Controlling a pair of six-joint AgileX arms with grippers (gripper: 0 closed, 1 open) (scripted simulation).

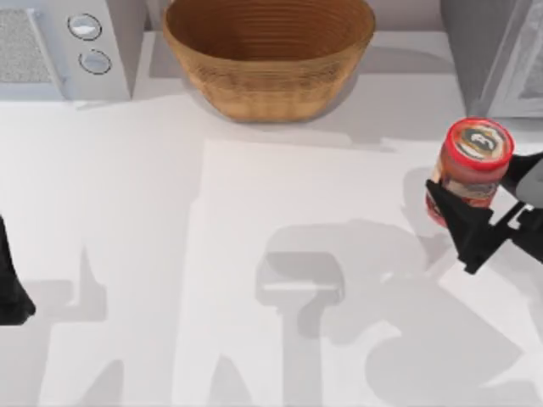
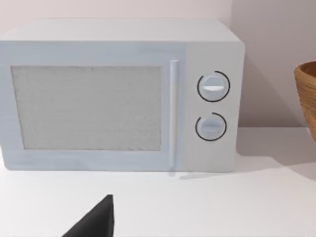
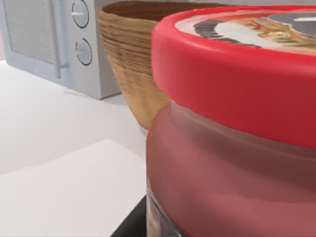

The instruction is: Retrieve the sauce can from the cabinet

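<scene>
Right hand point(image 1: 465, 208) grips the upright sauce can point(image 1: 473, 165) at the table's point(image 1: 254, 254) right; basket point(image 1: 268, 52) holds nothing visible.

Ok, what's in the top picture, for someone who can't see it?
The right gripper holds the sauce can upright at the table's right side. A basket and microwave sit at the back; the left gripper waits at left.

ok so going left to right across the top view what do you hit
left end effector at the left edge → microwave → woven basket → sauce can, held by the right end effector → grey cabinet at the right edge
</scene>
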